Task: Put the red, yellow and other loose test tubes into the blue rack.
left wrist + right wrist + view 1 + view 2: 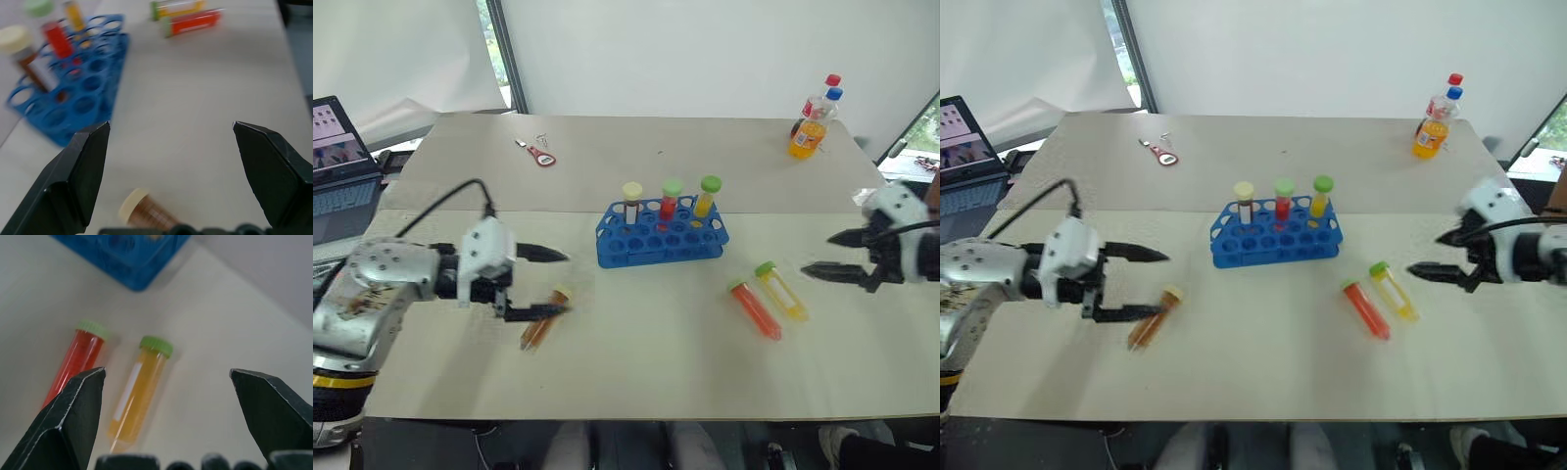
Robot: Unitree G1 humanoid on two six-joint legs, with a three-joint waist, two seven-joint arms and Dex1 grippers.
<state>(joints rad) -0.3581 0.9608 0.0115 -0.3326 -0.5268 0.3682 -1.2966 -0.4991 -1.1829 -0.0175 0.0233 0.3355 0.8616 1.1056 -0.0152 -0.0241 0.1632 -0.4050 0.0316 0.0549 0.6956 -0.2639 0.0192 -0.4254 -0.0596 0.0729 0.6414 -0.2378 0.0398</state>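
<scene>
Your left claw (546, 284) is spread wide and holds nothing — the brown tube (544, 320) with the pale cap lies flat on the table (636, 372), partly under the lower finger in the head view, and whether that finger touches it you cannot tell. In the left wrist view that tube (146, 211) sits low between the two fingers.

Your right claw (830, 257) is also wide open and empty. The red tube (754, 308) and the yellow tube (781, 292), both green-capped, lie side by side on the table just to the claw's left, near it but not touching. In the right wrist view the yellow one (139, 392) lies between the fingers, the red one (77, 361) beside the near finger.

The blue rack (661, 235) stands at mid-table between your two claws, with three capped tubes upright in its back row. Far back you have a drink bottle (813, 122) and a small red tool (540, 155).
</scene>
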